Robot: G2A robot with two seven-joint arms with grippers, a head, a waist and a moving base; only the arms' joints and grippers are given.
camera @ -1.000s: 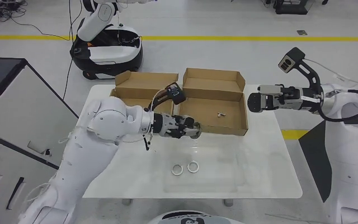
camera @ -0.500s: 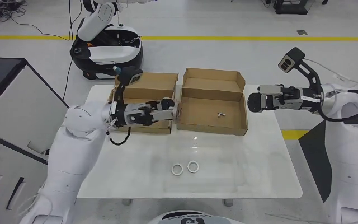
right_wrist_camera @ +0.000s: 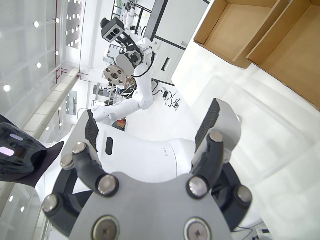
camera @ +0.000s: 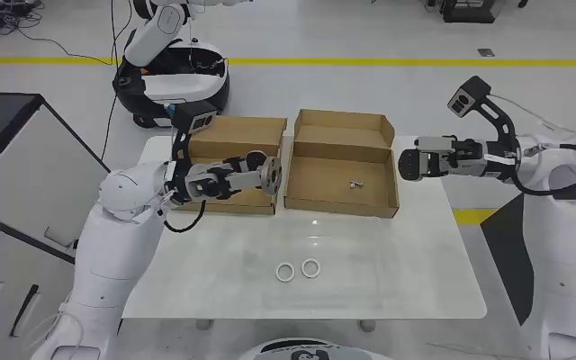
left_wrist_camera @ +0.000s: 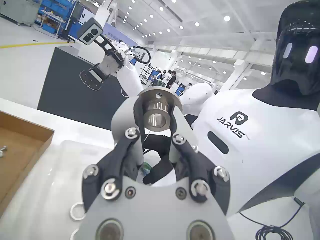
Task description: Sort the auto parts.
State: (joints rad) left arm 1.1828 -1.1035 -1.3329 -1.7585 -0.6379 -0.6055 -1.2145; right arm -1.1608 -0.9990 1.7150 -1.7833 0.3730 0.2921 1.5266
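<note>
Metal, bright and machined, forms the flanged hub with a ribbed bore (left_wrist_camera: 158, 95), which is clenched by its barrel between the fingers of the left gripper (left_wrist_camera: 156, 117). The part is held lying sideways in the air, flange outward, at about ten o'clock over the white table (camera: 396, 270). There it hangs above the right-hand edge of the left brown cardboard box (camera: 236, 135). It is held still and high up, not placed for a drop into one of the boxes.

The right gripper (right_wrist_camera: 152, 123) is spread wide with nothing between its ribbed pads. It is held at three o'clock, just outside the right wall of the right brown cardboard box (camera: 342, 135) and apart from it. It is judged to be parked clear of the other arm's work.

One small metal fastener (camera: 355, 184) lies on the floor of the right box, which suggests that small hardware is gathered there. Two pale rings (camera: 298, 269) lie flat side by side at six o'clock on the table, well apart from both boxes, and are taken as not yet sorted.

Much of the left box's floor is covered by the arm, so its contents cannot be told. From above, the hub sits so near the line between the two boxes that it cannot be settled which one lies under it. The fastener is too small for its kind to be made out, and the material of the rings cannot be judged.
</note>
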